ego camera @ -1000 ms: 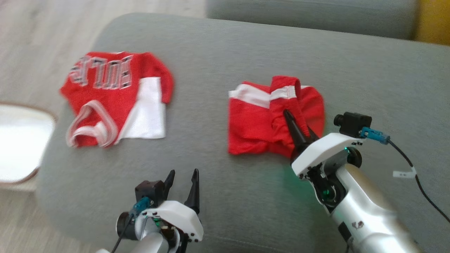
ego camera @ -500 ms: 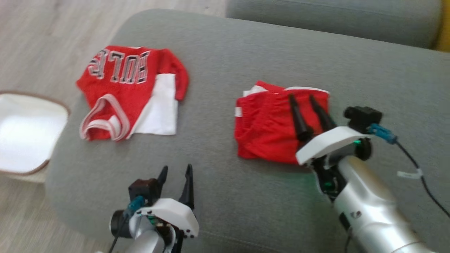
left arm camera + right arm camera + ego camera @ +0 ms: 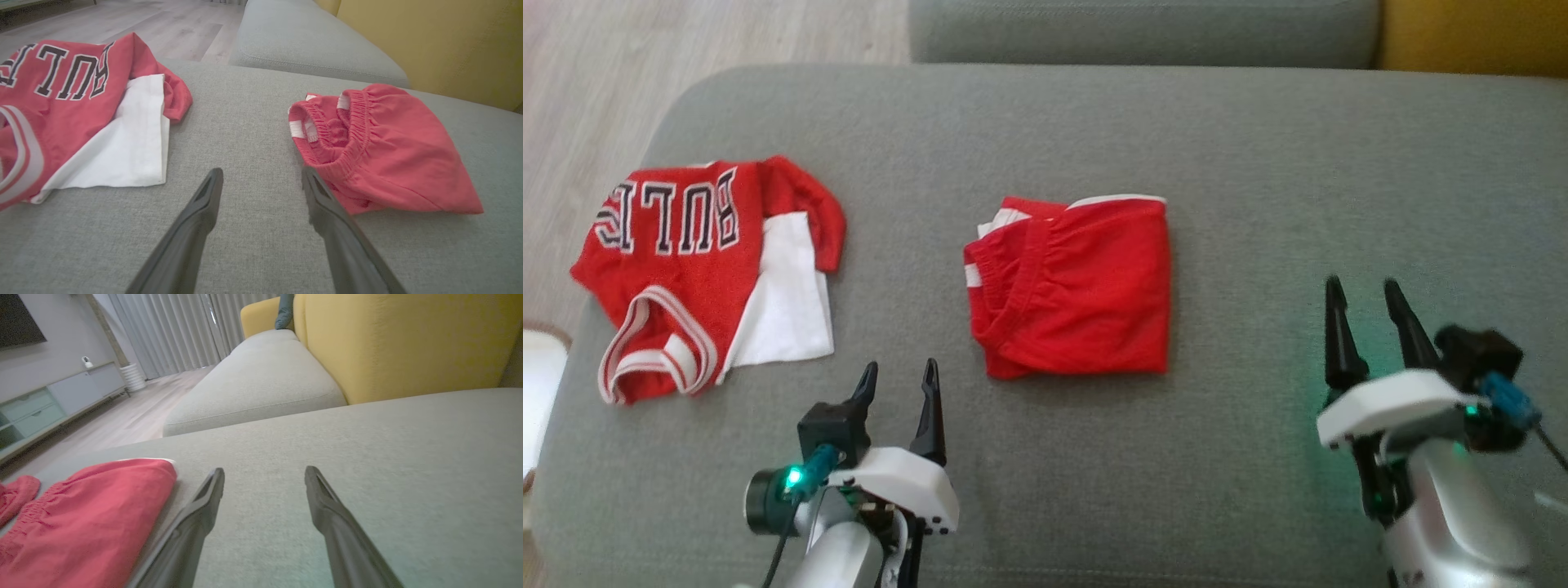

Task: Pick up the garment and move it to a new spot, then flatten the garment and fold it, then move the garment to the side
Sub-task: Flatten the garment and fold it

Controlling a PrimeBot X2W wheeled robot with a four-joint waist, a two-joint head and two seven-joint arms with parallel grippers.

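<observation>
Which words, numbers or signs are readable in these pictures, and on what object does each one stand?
"BULL": on the red jersey, upside down in the head view; a further letter at the edge is unreadable.
The red shorts carry no readable text.

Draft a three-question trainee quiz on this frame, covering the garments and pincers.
1. True or false: the right pincer grips the folded red shorts.
2. What lies on the grey cushion on the robot's left of the shorts? A) lettered red jersey B) towel C) sock
3. Fill in: the left pincer is ____.
Key: 1 false, it is off to the side of them; 2 A; 3 open.
</observation>
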